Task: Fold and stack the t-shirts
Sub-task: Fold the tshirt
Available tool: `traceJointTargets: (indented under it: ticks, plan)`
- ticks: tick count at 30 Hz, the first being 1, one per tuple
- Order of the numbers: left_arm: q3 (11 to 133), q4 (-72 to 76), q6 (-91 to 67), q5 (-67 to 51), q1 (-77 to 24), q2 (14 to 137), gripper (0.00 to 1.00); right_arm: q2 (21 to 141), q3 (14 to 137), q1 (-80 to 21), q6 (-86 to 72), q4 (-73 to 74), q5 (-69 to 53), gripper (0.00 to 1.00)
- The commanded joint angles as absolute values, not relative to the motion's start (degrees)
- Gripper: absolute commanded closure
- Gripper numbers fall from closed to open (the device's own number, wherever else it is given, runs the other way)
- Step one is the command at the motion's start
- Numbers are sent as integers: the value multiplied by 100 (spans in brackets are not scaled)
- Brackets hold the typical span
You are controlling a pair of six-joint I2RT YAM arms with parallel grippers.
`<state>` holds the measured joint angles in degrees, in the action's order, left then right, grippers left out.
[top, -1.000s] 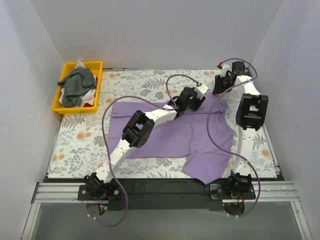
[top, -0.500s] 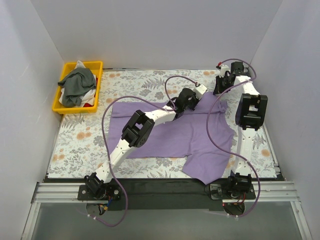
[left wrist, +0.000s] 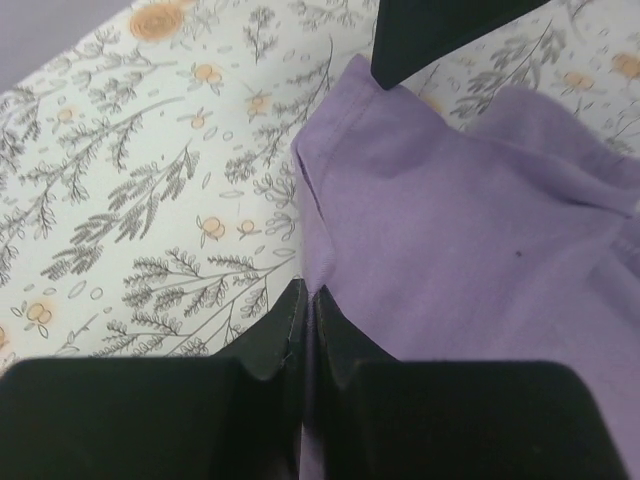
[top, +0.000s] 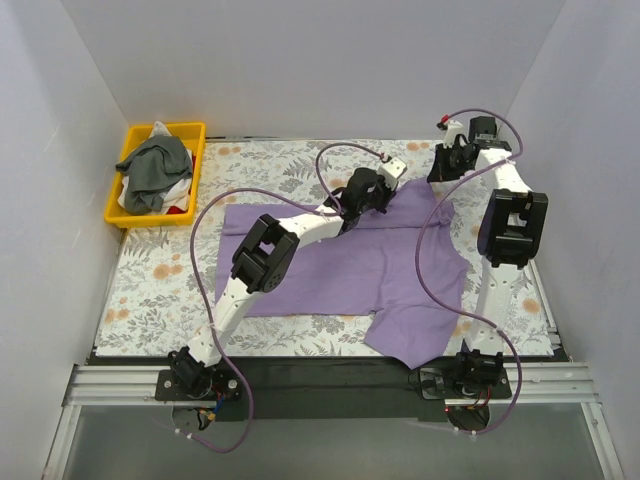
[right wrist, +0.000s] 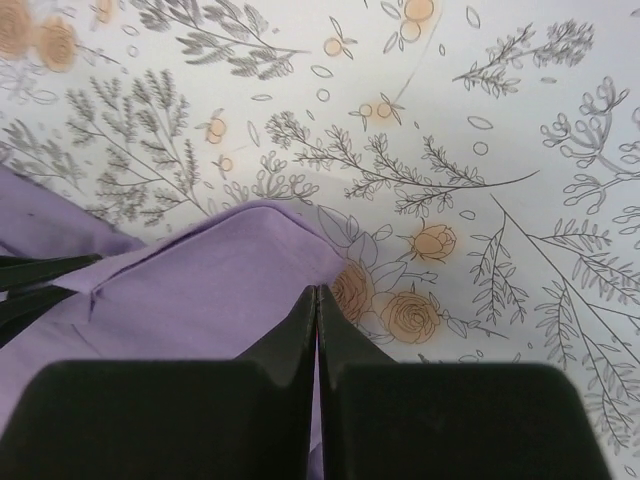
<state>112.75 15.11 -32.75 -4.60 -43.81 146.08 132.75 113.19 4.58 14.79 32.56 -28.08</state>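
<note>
The lilac t-shirt (top: 340, 265) lies spread out on the worktop (top: 290, 165), to the right of the yellow tray (top: 135, 135) and a little apart from it. The dark grey-green t-shirt (top: 155, 170) is inside the tray, crumpled on top of other cloth.

Both pincers are at the edge of the lilac shirt that lies roughly in line with the tray. The left pincer (left wrist: 305, 305) is the nearer one to the tray. Its fingers are pressed together, and the edge of the cloth runs in between them, so I judge that it grips the shirt. The right pincer (right wrist: 317, 300) is further from the tray on the same edge. It is also closed, with a corner of lilac cloth reaching into its tips. Whether this corner is a sleeve or a shoulder I cannot tell.

The shirt looks thin, soft and light. I expect it has no stiffness: it will hang down and sag between the two holds, and the free part will drag over the worktop. It is not fragile. The cloth can slip out if only a thin edge is caught. The best hold is therefore on the stitched edge, at two points well apart, and both should be carried at the same height away from the tray's line so that the fold stays straight.
</note>
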Motion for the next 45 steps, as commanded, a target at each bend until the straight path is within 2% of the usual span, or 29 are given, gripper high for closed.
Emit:
traceJointTargets:
  ticks: [1, 12, 28, 33, 45]
  plan:
    - [11224, 1653, -3445, -799, -4351, 13852, 100, 12665, 11197, 545, 1503, 3076, -3129, 99]
    - [10530, 1521, -3217, -1388, -4333, 13141, 100, 12051, 10671, 694, 1766, 3392, -3269, 99]
    - [9186, 923, -3103, -3269, -4210, 11901, 99, 9898, 8412, 826, 2575, 3726, -3314, 99]
    - [8974, 905, -3164, -3699, -4201, 11874, 91, 9616, 8148, 835, 2821, 3937, -3199, 99]
    - [7841, 730, -2392, -4667, -4210, 11259, 91, 9317, 7814, 826, 3698, 4842, -3418, 99]
